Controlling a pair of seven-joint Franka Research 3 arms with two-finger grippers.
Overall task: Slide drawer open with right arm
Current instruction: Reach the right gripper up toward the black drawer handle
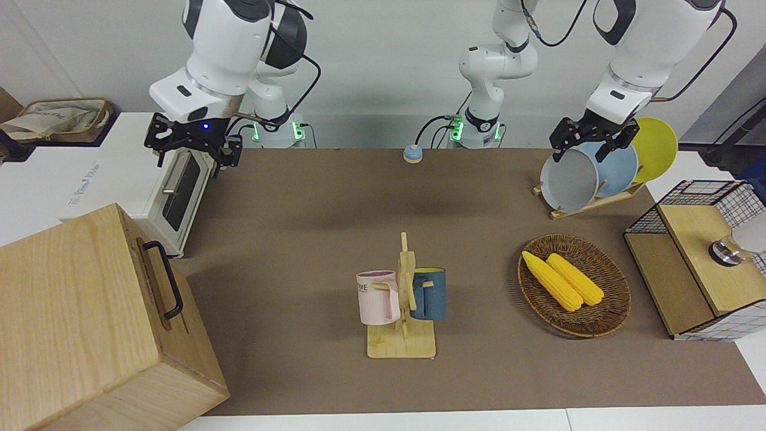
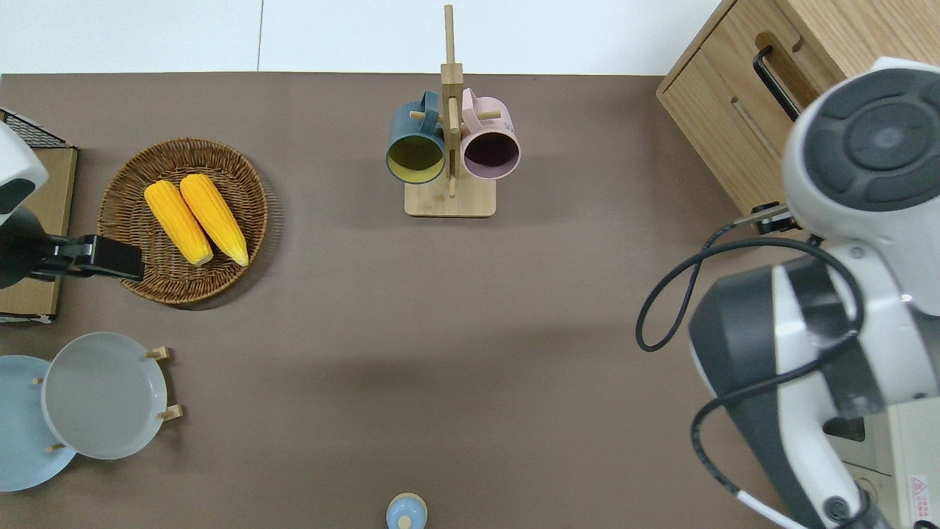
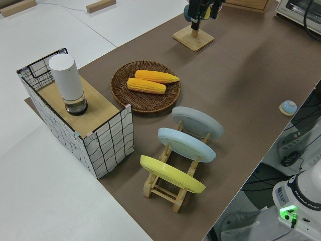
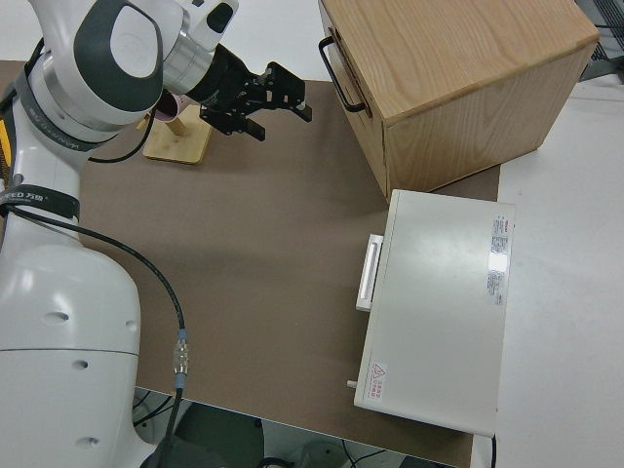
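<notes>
**A:** Found the drawer where?

**B:** Found it shut in the front of the big wooden box, at the right arm's end of the counter and farther from the robots than the toaster oven. Saw its black bar handle with nothing touching it.

**A:** And placed the right claw where?

**B:** Placed it up over bare counter, near the drawer front but apart from the handle, fingers spread and holding nothing. Took the left arm as parked.

**A:** Feared what from there?

**B:** Feared dragging the whole box, probably, if pulled off the drawer's own line, given how askew it sat on the counter. Feared a poor grip too. Could have slipped off the thin bar if closed near one end, or knocked the box face if driven in too deep.

**A:** Noticed anything in the way?

**B:** Judged the toaster oven the closest, just beside the box, and likely to catch the elbow or the loose cable. Left aside the wire basket, plate rack and corn basket, all well apart at the left arm's end. Counted the mug rack as nearest on the drawer's opening side, yet apart from it.
</notes>
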